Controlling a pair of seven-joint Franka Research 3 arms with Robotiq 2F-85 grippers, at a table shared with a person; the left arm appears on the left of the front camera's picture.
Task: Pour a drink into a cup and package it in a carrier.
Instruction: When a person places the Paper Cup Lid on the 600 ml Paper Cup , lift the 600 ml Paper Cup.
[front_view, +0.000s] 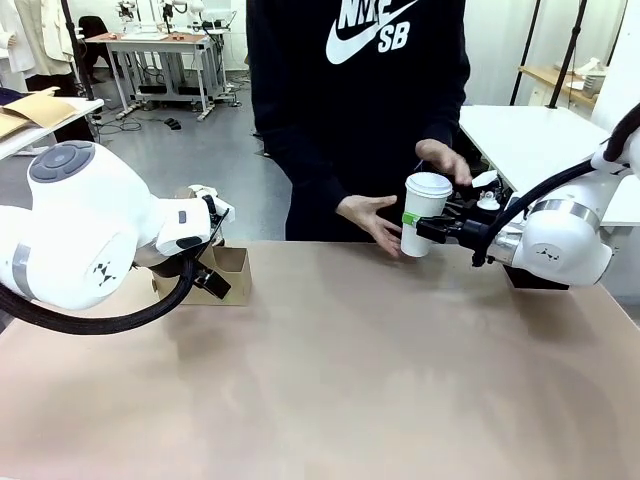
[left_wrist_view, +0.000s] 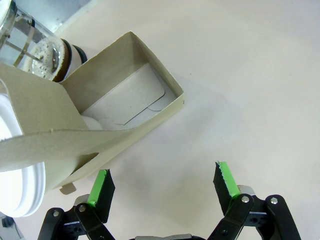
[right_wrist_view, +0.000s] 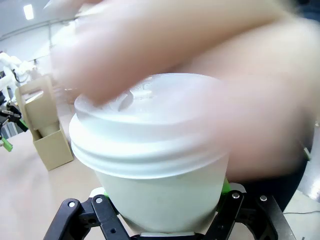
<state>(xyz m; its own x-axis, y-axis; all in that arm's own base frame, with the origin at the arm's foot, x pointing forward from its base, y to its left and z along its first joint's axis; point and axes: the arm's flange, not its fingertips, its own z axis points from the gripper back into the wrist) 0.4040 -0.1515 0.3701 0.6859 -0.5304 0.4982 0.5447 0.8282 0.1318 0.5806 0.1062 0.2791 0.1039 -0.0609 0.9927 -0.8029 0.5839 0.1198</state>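
Note:
My right gripper (front_view: 428, 229) is shut on a white paper cup (front_view: 425, 213) with a white lid, held above the table's far edge. In the right wrist view the cup (right_wrist_view: 155, 170) sits between the green pads (right_wrist_view: 226, 187), and a person's blurred hand (right_wrist_view: 190, 45) lies over the lid. The person's hands (front_view: 368, 218) are beside and behind the cup. The brown cardboard carrier (front_view: 232, 272) stands far left. My left gripper (left_wrist_view: 164, 184) is open just beside the carrier (left_wrist_view: 125, 95), holding nothing. A glass jug (left_wrist_view: 35, 47) with froth inside stands behind it.
A round white lid (left_wrist_view: 20, 192) shows at the carrier's near side. A black box (front_view: 535, 278) sits under my right arm at the table's right edge. Bare tan tabletop (front_view: 340, 380) stretches across the middle and front.

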